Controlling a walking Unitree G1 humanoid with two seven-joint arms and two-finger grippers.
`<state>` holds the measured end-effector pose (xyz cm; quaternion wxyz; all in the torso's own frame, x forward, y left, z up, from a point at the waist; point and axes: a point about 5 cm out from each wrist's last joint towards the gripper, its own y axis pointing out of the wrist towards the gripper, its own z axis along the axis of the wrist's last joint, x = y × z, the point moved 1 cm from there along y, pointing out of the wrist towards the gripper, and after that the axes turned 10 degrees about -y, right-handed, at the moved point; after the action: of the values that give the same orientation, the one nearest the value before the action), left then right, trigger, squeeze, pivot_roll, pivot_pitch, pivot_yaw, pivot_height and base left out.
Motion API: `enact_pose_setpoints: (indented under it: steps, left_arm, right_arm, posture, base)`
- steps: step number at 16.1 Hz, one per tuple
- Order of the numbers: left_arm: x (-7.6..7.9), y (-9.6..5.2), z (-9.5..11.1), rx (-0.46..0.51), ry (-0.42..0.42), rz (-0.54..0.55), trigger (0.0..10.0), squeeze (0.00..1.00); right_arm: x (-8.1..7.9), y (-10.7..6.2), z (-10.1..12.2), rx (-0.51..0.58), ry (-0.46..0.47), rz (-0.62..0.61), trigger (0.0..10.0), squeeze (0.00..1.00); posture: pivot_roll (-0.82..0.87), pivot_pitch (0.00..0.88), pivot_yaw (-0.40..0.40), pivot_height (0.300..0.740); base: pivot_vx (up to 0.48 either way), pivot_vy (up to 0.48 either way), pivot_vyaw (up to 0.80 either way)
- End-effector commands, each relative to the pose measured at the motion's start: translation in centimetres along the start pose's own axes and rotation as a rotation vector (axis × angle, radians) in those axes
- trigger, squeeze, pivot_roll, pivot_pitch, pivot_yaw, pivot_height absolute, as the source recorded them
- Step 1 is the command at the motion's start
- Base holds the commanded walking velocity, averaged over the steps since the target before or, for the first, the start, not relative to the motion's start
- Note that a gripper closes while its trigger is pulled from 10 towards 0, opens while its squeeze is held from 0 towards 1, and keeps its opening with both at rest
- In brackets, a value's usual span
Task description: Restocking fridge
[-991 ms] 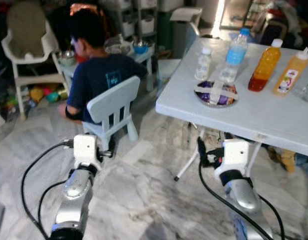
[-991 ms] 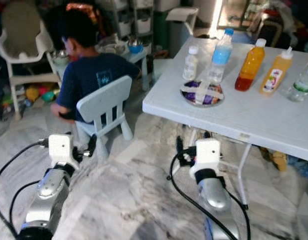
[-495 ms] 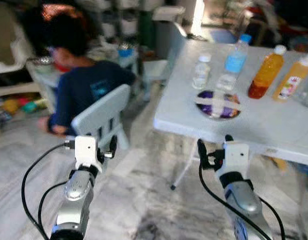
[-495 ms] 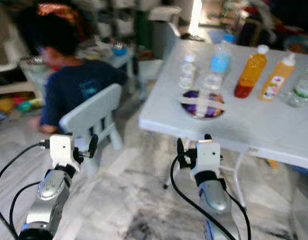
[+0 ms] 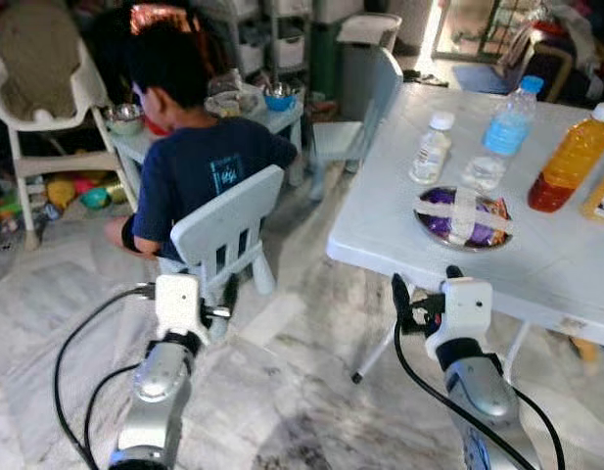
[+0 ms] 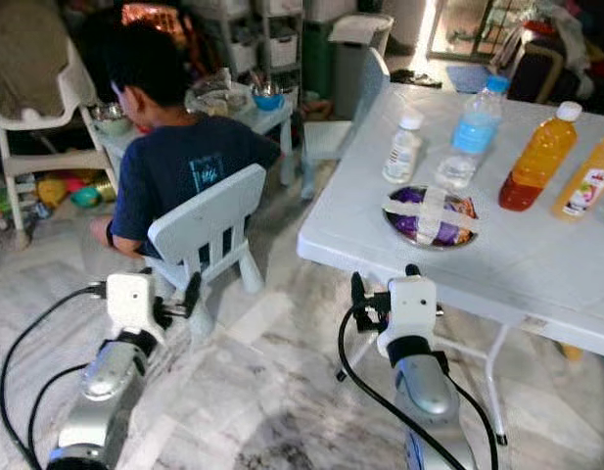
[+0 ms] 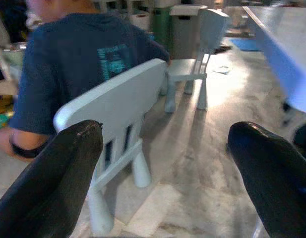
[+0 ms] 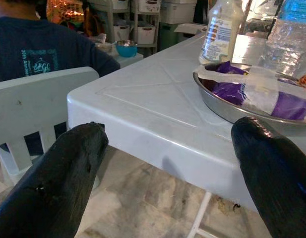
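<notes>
Right gripper [image 8: 167,173] hovering low before table [image 6: 536,264] corner, jaws spread, empty. Left gripper [image 7: 165,173] jaws spread, facing chair [image 7: 118,104] behind seated person [image 6: 174,157]. Bottles [image 6: 473,122] standing by tray [image 6: 431,217] near table's front edge.

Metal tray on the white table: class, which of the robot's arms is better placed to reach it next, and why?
Right. The right pincer hangs open at the table edge just before the metal tray. The left pincer faces the small chair and seated person, away from the table.
</notes>
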<state>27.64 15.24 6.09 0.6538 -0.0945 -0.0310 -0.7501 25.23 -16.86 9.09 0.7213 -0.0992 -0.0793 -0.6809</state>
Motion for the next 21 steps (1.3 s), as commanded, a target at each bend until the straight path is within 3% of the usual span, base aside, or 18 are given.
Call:
enact_pose_setpoints:
  steps: [1, 15, 21]
  left_arm:
    - [0.02, 0.11, 0.43, 0.013, 0.010, -0.001, 10.0, 0.00]
    - [0.31, 0.18, 0.44, 0.013, 0.004, -0.020, 10.0, 0.00]
    - [0.38, 0.29, 0.74, 0.022, -0.011, -0.043, 10.0, 0.00]
  right_arm:
    - [0.24, -0.06, 0.38, 0.013, -0.006, -0.004, 10.0, 0.00]
    - [0.18, 0.01, 0.31, 0.009, -0.003, -0.002, 10.0, 0.00]
    - [0.36, 0.39, 1.25, 0.038, 0.006, -0.014, 10.0, 0.00]
  posture:
    - [-0.08, 0.019, 0.021, 0.740]
    - [-0.08, 0.020, 0.020, 0.740]
    - [-0.08, 0.017, 0.026, 0.740]
  base:
    - [0.000, 0.000, 0.00]
    - [0.000, 0.000, 0.00]
    - [0.000, 0.000, -0.71]
